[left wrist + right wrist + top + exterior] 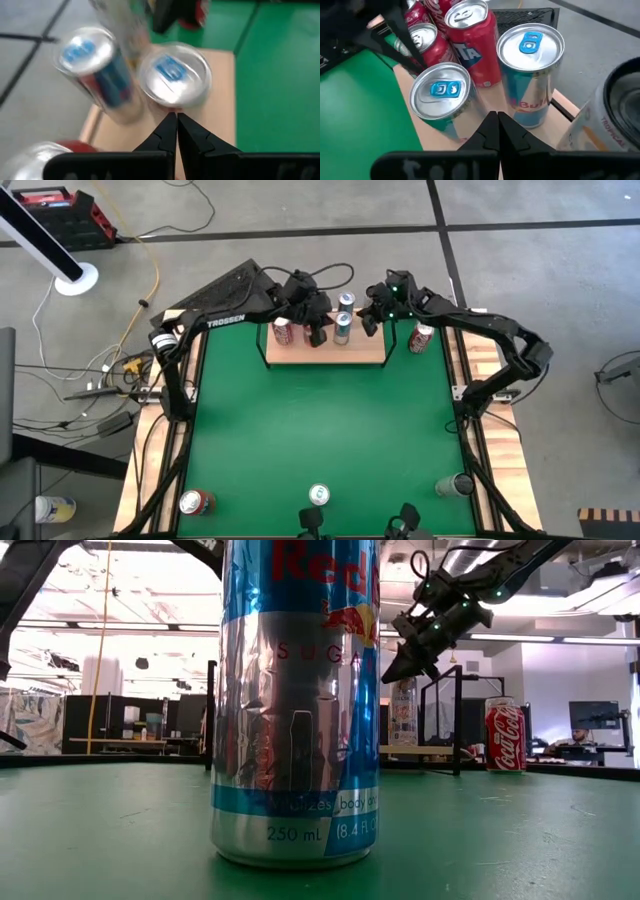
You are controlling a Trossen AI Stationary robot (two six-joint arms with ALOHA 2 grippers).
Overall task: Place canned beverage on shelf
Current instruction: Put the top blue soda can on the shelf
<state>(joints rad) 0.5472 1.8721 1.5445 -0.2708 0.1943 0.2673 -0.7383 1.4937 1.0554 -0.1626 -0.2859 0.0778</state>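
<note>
Both tools pressed together above the shelf, holding nothing

We see the right tool point(372, 320) and left tool point(316, 330) hovering over the cans on the shelf point(325, 355) at the tabletop's far edge; a red can point(421, 338) waits just beside it, probably next.

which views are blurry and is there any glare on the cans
Left wrist view: the slim can off the shelf edge is smeared. Low view: the near Red Bull can fills the frame, with window reflections on its silver band. Right wrist view: sharp, bright lids.
</note>
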